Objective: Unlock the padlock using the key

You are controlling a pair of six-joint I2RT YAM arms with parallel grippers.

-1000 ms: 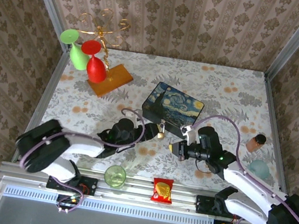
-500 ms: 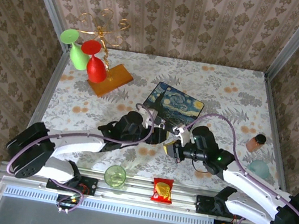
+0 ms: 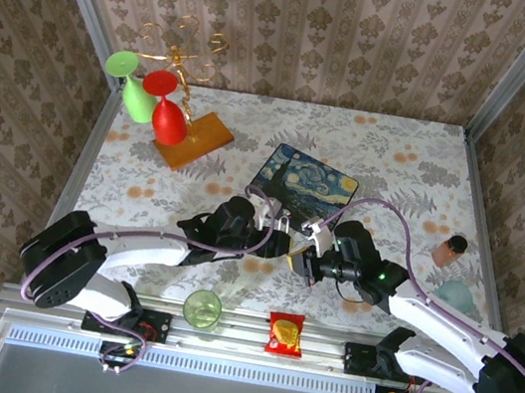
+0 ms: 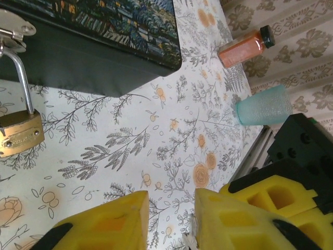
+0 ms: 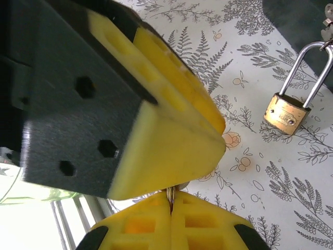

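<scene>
The right gripper (image 5: 171,211) is pressed tight on a thin metal sliver, probably the key (image 5: 170,194). The left gripper (image 4: 170,207) is spread wide and empty, close alongside. The padlock (image 5: 283,115) hangs from the box (image 4: 104,62) by the clasp (image 4: 11,28), its body down on the table (image 4: 156,135).

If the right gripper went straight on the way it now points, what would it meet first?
Most likely a yellow finger of the left gripper, directly ahead of the right gripper and the key it pinches; the padlock lies off to the side.
</scene>
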